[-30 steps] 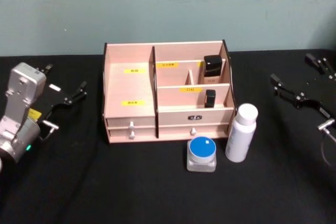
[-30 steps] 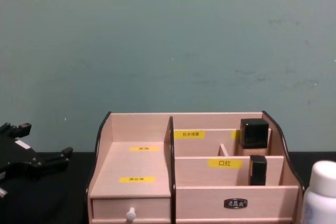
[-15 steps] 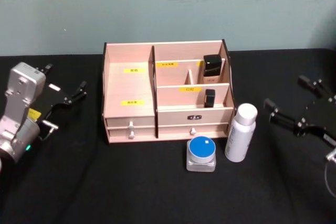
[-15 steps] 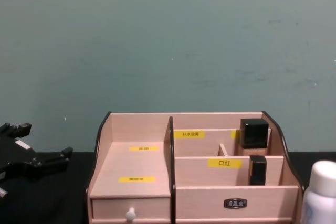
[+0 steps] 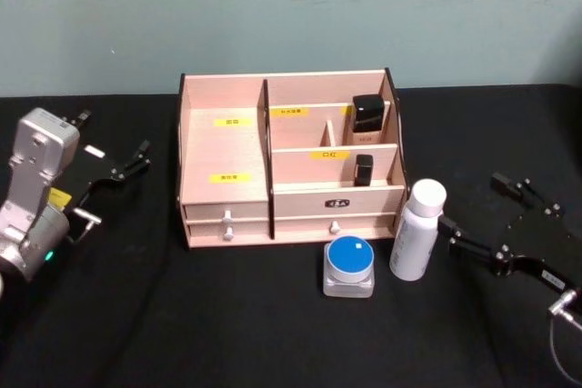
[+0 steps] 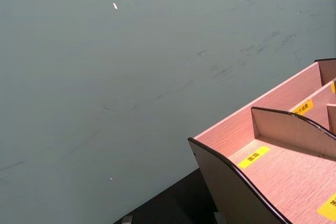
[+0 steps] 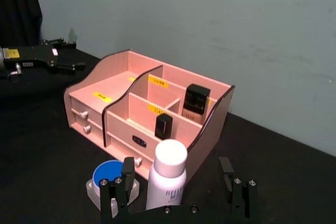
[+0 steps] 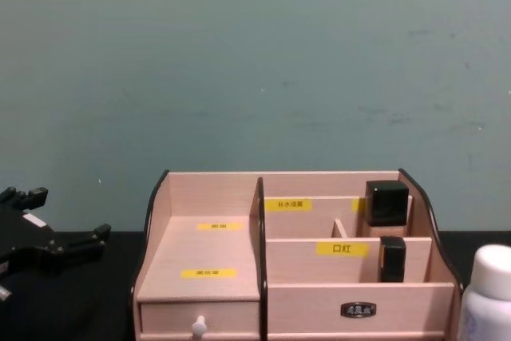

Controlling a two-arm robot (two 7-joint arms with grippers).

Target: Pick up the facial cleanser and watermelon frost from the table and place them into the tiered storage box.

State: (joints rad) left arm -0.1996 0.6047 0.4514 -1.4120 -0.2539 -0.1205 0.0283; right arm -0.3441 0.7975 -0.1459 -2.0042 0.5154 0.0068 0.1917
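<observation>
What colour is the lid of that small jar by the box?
Bright blue. The lid of the watermelon frost shows best in the head view.

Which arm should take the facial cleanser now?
Right. The right hand is open just beside the facial cleanser, with the bottle lined up between its fingers in the wrist view. The left hand sits on the other side of the tiered storage box.

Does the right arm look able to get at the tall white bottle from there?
Probably yes. The right gripper is open beside the facial cleanser, with nothing standing between them; the watermelon frost stands on the bottle's other side, out of the way.
</observation>
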